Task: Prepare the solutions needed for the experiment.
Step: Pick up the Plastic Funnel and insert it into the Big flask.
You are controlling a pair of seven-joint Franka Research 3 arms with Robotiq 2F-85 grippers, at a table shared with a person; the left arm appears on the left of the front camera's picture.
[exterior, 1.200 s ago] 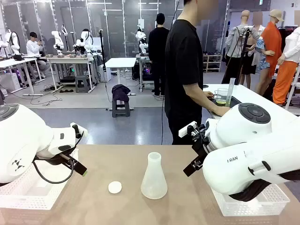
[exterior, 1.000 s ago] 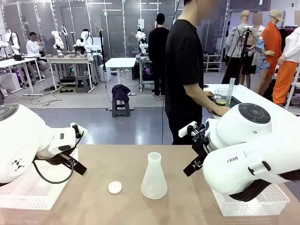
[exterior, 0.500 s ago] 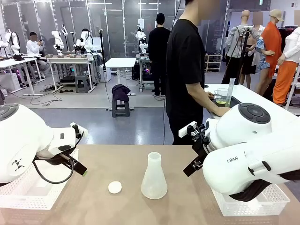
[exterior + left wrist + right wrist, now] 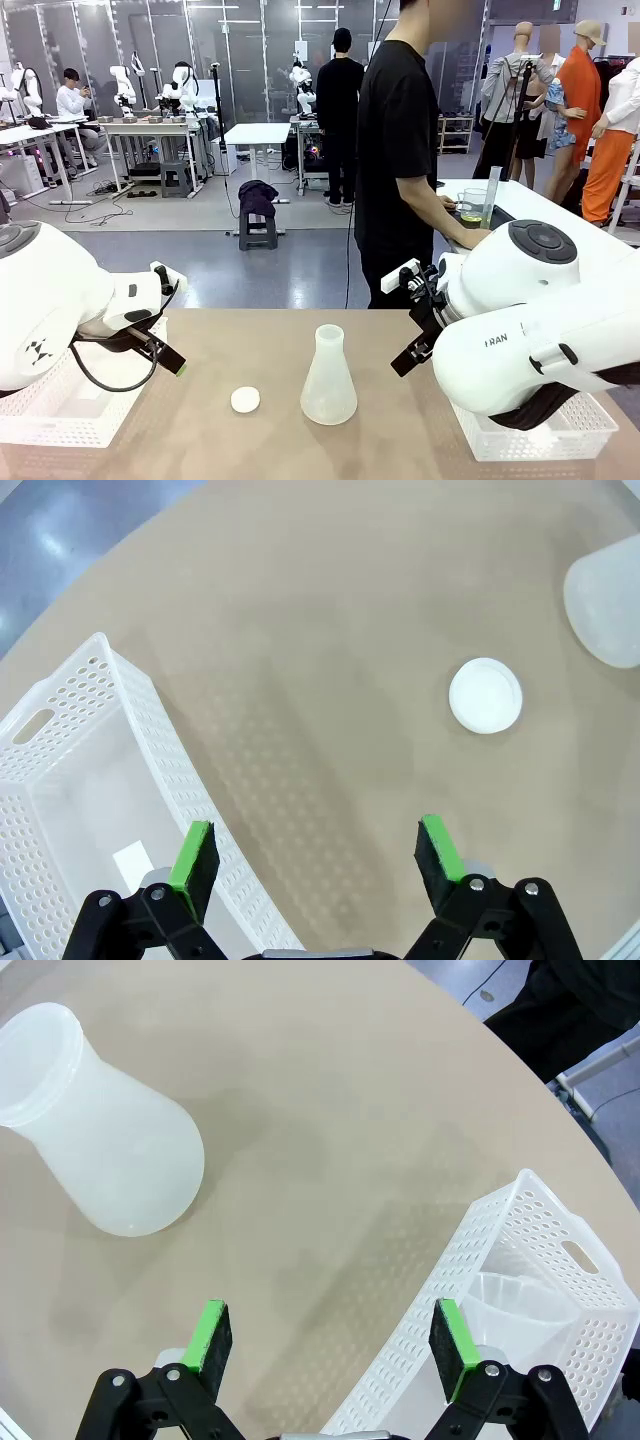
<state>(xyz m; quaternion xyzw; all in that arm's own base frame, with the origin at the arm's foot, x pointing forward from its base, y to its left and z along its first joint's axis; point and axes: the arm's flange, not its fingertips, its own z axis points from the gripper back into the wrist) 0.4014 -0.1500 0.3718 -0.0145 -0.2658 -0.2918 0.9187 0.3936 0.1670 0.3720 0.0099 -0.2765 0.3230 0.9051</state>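
A translucent white conical flask (image 4: 328, 378) stands upright mid-table, and I cannot tell whether it holds liquid. A small white round cap (image 4: 245, 400) lies to its left. The solutions show as a shallow yellow-green layer in a clear beaker (image 4: 470, 214) on a side table beyond, by the person's hands. My left gripper (image 4: 315, 852) hangs open over bare tabletop, with the cap (image 4: 485, 696) ahead of it and the flask's base (image 4: 608, 600) at the frame edge. My right gripper (image 4: 330, 1334) is open too, holding nothing, and the flask (image 4: 100, 1145) stands ahead of it.
A white perforated basket (image 4: 60, 410) sits at the table's left edge under my left arm. Another basket (image 4: 530, 1260) at the right edge holds a translucent funnel-like piece (image 4: 520, 1308). A person in black (image 4: 400, 150) stands behind the table beside a tall clear cylinder (image 4: 491, 196).
The person has shifted slightly to the right. Both arms, the flask and the cap have stayed where they were.
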